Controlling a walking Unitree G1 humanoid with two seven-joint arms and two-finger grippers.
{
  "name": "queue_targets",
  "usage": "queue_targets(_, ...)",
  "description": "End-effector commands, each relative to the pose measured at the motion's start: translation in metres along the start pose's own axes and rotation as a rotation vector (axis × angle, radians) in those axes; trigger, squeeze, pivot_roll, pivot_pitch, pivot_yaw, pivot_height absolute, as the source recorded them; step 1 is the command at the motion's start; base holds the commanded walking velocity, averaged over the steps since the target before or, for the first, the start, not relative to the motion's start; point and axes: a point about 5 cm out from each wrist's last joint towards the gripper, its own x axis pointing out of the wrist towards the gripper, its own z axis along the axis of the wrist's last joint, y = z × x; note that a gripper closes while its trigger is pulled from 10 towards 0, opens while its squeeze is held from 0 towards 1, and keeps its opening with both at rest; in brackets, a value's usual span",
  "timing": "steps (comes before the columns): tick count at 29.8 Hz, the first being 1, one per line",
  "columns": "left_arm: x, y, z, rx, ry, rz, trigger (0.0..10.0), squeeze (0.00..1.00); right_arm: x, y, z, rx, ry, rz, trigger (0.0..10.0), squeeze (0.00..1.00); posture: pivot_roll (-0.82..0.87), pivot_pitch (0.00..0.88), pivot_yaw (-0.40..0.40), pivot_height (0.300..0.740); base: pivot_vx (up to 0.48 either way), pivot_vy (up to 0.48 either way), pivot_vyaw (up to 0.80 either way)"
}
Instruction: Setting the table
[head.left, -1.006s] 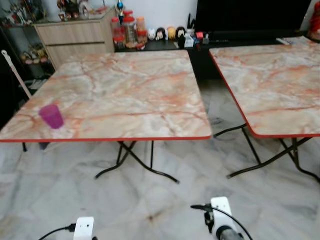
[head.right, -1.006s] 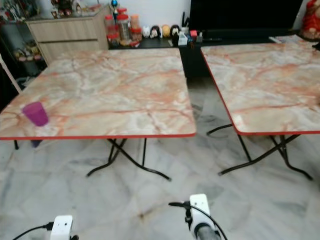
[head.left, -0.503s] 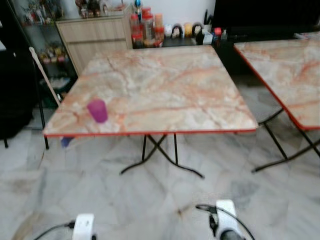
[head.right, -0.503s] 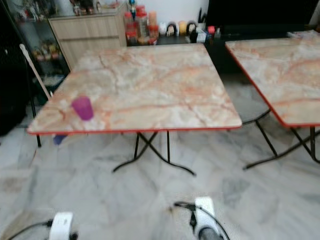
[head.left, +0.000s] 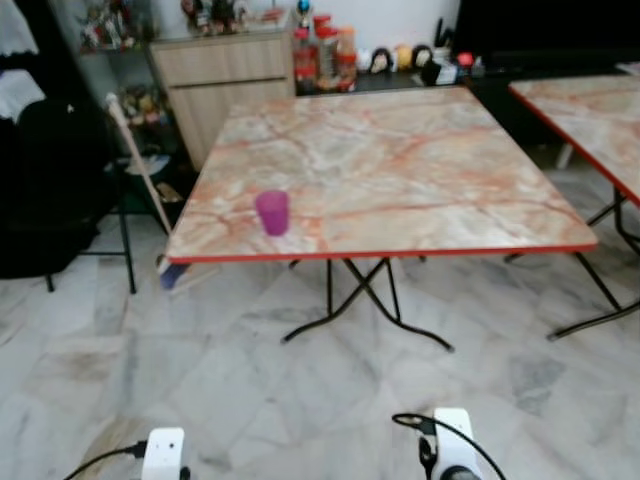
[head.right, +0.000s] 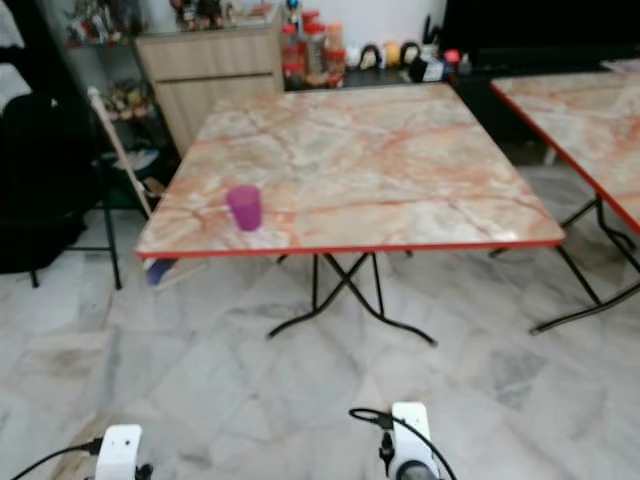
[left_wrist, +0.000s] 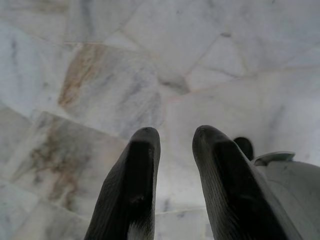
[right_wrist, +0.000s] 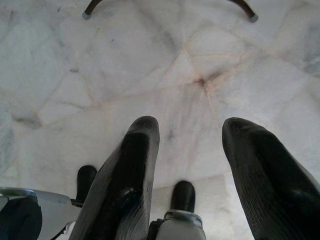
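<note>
**Left eye view: one cup on the bench, both arms hanging**

A purple cup (head.left: 272, 212) stands upright near the front left corner of the marble-topped bench (head.left: 420, 170). A second bench (head.left: 590, 115) sits to the right, apart from the first. Left tool (left_wrist: 172, 165) hangs over the marble floor (head.left: 250, 370), fingers a little apart, holding nothing. Right tool (right_wrist: 192, 165) does the same, fingers wider apart. A wooden cabinet (head.left: 225, 80) stands behind.
</note>
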Motion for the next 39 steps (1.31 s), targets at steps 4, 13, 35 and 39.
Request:
queue_targets(4, 0.0011, -0.0024, 0.0049, -0.003, -0.02, -0.003, 10.0, 0.0, 0.0011, -0.0021, 0.0041, 0.022, -0.01, -0.013, 10.0, 0.0, 0.07, 0.0, 0.098, 0.74, 0.28, 0.0, 0.0)
queue_targets(13, 0.001, -0.0014, 0.0047, -0.005, -0.02, 0.0, 10.0, 0.0, 0.0017, 0.0006, 0.0066, 0.054, -0.013, -0.009, 10.0, 0.0, 0.07, 0.0, 0.103, 0.74, 0.365, 0.0, -0.16)
queue_targets(35, 0.0005, -0.0061, 0.0021, -0.025, -0.014, -0.001, 10.0, 0.0, 0.0019, 0.0004, 0.0102, -0.021, -0.041, 0.029, 10.0, 0.0, 0.06, 0.026, 0.089, 0.74, 0.363, 0.0, 0.01)
queue_targets(39, 0.0004, -0.0069, 0.0013, -0.029, -0.012, 0.0, 10.0, 0.0, 0.002, -0.0028, 0.0097, 0.02, -0.036, 0.001, 10.0, 0.0, 0.07, 0.019, 0.084, 0.74, 0.347, 0.0, 0.4)
